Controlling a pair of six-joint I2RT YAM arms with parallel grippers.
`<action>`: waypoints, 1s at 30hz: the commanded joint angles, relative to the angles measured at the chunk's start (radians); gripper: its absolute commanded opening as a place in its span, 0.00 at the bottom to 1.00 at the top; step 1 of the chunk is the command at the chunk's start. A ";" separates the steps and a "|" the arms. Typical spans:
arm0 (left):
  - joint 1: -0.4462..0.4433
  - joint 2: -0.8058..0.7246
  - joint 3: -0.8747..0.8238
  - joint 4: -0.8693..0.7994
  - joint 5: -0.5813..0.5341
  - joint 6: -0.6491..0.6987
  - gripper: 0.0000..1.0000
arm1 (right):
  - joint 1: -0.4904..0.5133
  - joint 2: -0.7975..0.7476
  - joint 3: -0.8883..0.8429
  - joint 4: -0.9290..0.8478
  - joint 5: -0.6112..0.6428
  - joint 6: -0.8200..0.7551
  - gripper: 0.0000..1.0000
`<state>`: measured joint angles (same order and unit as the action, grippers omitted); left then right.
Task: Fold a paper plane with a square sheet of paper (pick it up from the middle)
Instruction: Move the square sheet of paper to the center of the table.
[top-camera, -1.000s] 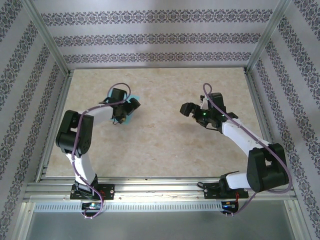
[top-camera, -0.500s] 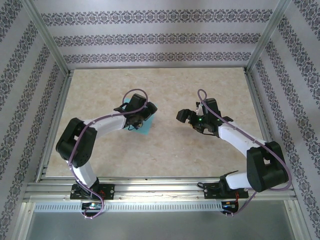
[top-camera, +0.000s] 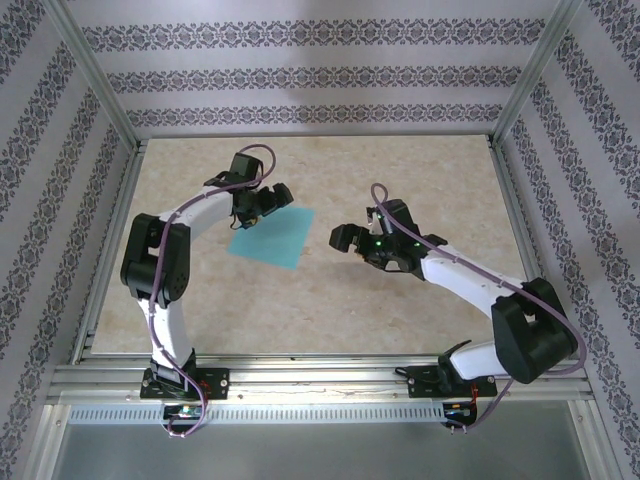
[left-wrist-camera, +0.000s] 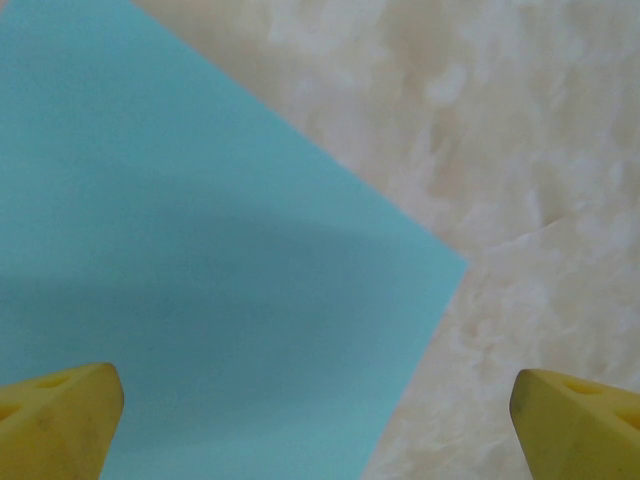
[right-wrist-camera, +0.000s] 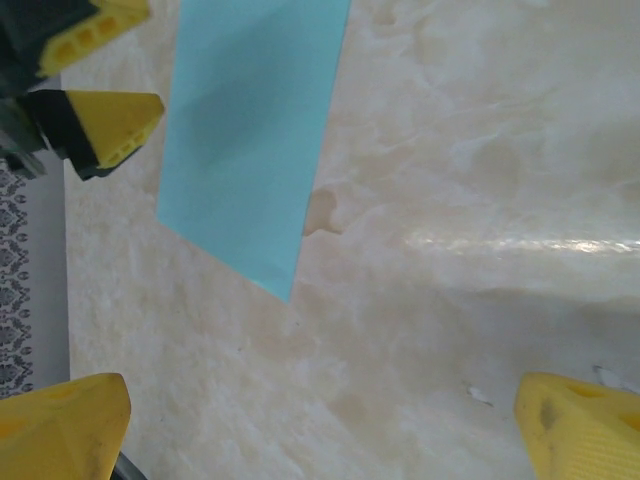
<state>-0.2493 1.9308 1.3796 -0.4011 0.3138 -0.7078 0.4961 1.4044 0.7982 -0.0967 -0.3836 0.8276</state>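
Square sheet of paper (top-camera: 271, 239), thin turquoise, unfolded, lying flat on the marbled tabletop, corners angled diamond-wise, left of frame centre

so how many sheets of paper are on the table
1. The square sheet of paper lies flat left of centre, by the left gripper; the arms could hide others.
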 joint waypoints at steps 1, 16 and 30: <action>-0.002 0.020 0.019 -0.133 -0.011 0.094 0.99 | 0.028 0.046 0.045 0.037 0.014 0.037 0.98; -0.013 -0.019 -0.177 -0.027 0.027 -0.062 0.99 | 0.044 0.071 0.007 0.086 0.104 0.131 0.98; -0.159 -0.170 -0.425 0.133 -0.080 -0.425 0.99 | -0.067 -0.045 -0.112 0.068 0.135 0.133 0.98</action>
<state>-0.3656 1.7496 0.9962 -0.2085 0.2695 -1.0351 0.4515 1.3823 0.7071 -0.0185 -0.2478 0.9634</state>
